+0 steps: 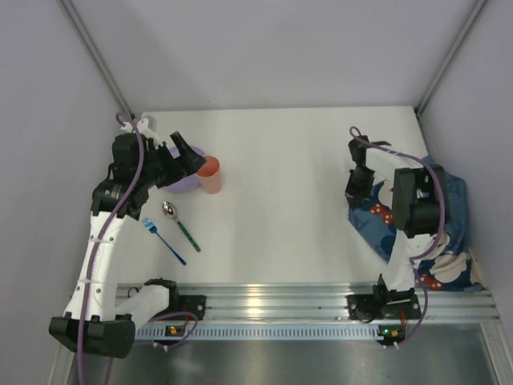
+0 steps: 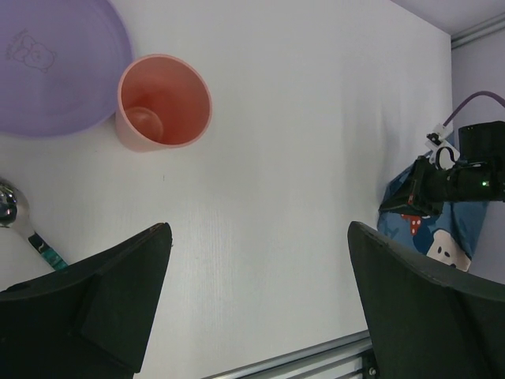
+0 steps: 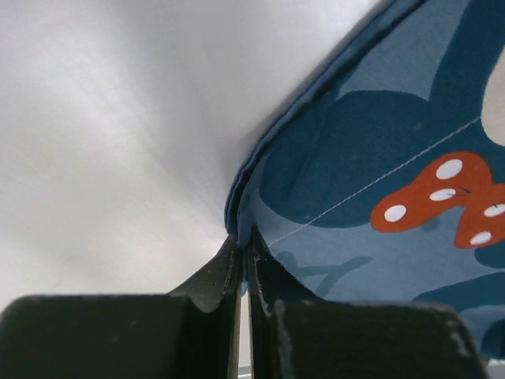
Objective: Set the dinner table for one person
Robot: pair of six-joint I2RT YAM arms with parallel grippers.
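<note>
The white dinner table (image 1: pixel 288 176) carries a purple plate (image 1: pixel 186 183) and a pink cup (image 1: pixel 210 175) at the left; both also show in the left wrist view, plate (image 2: pixel 55 67) and cup (image 2: pixel 164 101). A spoon (image 1: pixel 178 220) and a blue fork (image 1: pixel 164 242) lie below them. My left gripper (image 1: pixel 183 160) is open and empty above the plate and cup. My right gripper (image 1: pixel 358 191) is shut on the folded edge of the dark blue placemat (image 3: pixel 379 181), which lies bunched at the table's right side (image 1: pixel 445 233).
A ribbed aluminium rail (image 1: pixel 272 301) runs along the table's near edge with both arm bases on it. Grey walls close in the left, back and right sides. The right arm (image 2: pixel 458 178) and placemat show in the left wrist view.
</note>
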